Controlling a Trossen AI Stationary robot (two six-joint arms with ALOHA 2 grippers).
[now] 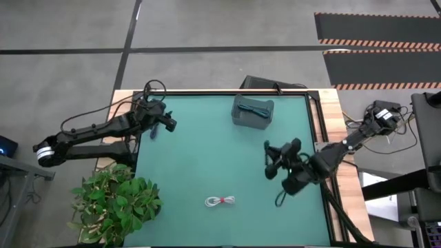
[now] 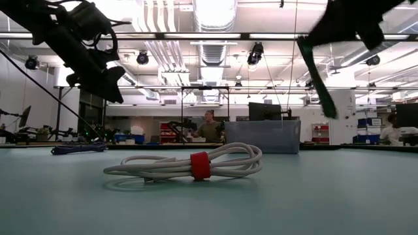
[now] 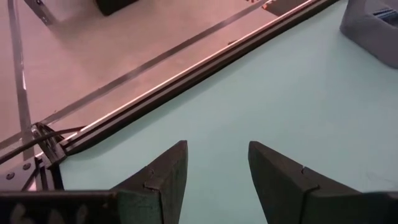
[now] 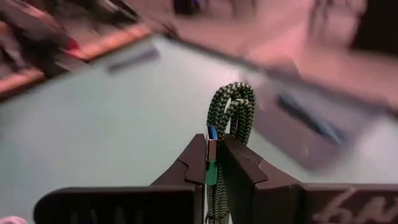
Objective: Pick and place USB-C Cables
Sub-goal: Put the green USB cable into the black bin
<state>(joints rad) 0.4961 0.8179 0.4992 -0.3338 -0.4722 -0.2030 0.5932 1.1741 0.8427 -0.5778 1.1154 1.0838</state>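
Teal-green braided USB-C cable [image 4: 231, 118], folded into a short bundle, is clamped between the fingers of the right tool [image 4: 213, 163], which is clenched on it just below the fold; the loop stands up past the fingertips, and a blue-tipped plug lies against one finger. Seen from overhead, the right tool [image 1: 274, 160] hangs above the green worktop [image 1: 207, 165], right of centre, with the grey bin [image 1: 252, 111] further toward the back edge.

The bundle looks light and limp; the woven jacket should give the pads good purchase. A grip across the doubled strands near the middle, as here, seems the soundest hold, since a grip on one strand would probably let the coil unravel.

A dark blue cable [image 1: 256, 108] lies inside the bin. A white cable [image 1: 220, 201] bound by a red band [image 2: 200, 166] rests flat on the worktop near the front edge, well apart from both tools. It too appears soft and light, and the banded middle looks like the natural place to take it.

The left tool [image 3: 215, 169] is released, its fingers spread over the worktop near the back left corner, holding nothing. A potted plant [image 1: 114, 201] stands off the front left corner.
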